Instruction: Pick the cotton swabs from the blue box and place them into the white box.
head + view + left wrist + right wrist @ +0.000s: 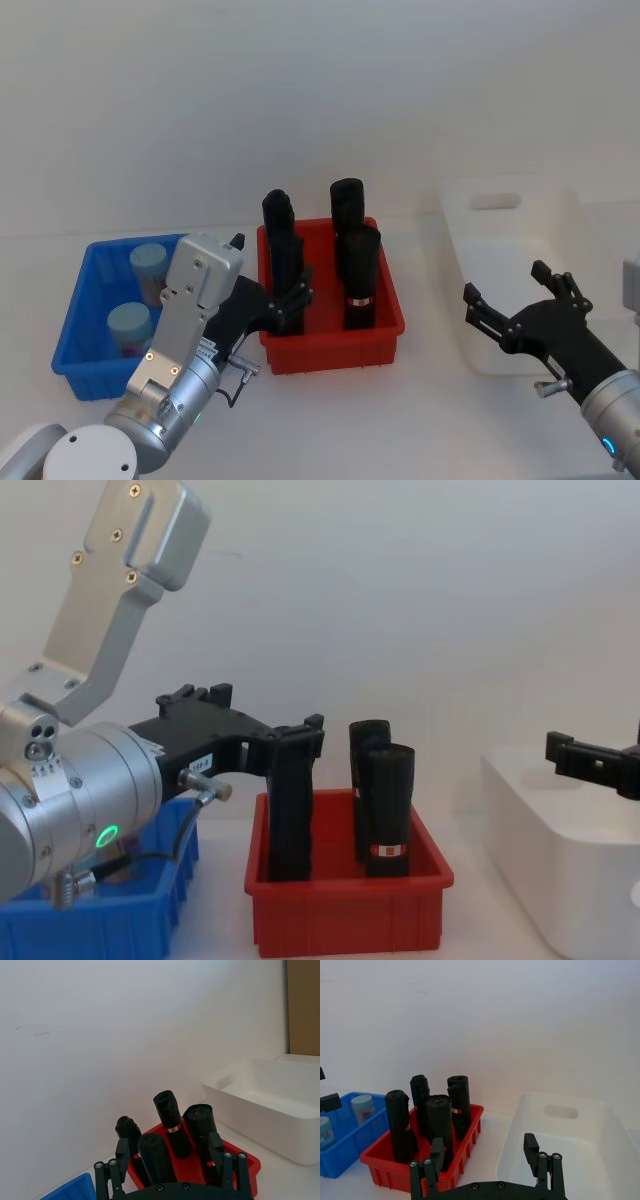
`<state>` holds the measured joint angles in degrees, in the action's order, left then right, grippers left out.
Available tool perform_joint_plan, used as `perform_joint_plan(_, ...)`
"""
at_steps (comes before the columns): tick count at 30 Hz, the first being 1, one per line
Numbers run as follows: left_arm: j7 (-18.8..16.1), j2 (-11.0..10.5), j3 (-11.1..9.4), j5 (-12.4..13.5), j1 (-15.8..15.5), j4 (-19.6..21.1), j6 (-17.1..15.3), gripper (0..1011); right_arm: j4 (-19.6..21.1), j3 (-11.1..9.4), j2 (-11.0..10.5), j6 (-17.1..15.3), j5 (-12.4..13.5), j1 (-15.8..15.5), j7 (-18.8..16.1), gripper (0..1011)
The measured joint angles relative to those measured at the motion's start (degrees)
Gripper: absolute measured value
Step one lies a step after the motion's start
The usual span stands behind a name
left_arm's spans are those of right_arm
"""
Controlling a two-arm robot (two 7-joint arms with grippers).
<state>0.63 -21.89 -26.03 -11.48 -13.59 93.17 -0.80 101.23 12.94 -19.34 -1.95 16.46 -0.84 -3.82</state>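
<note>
Two cotton swab jars with pale blue lids stand in the blue box [75,320] at the left, one toward the back [150,265] and one nearer the front [130,325]. My left gripper [270,265] is open and empty, hovering between the blue box and the red bin, right of the jars; in the left wrist view its fingers [122,1152] frame the black rolls. The white box [475,350] sits at the right. My right gripper [508,285] is open and empty above that box's near left corner. In the right wrist view the jars [362,1107] appear far off.
A red bin [335,345] holding several upright black rolls [350,210] stands between the blue and white boxes, directly ahead of the left gripper. A plain white wall runs behind the table. Bare tabletop lies in front of the bins.
</note>
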Motion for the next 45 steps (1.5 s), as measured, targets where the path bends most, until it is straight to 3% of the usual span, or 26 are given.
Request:
perform_joint_plan(21,0.1,0.0,0.2,-0.3,-0.1,-0.1,-0.3,1004,0.0,0.0,0.0,0.0,0.0,0.0,0.0,1001)
perform_joint_plan(45,-0.3,-1.3,4.4,-5.2,-2.2,-2.7,-8.2,1004,0.0,0.0,0.0,0.0,0.0,0.0,0.0,1002)
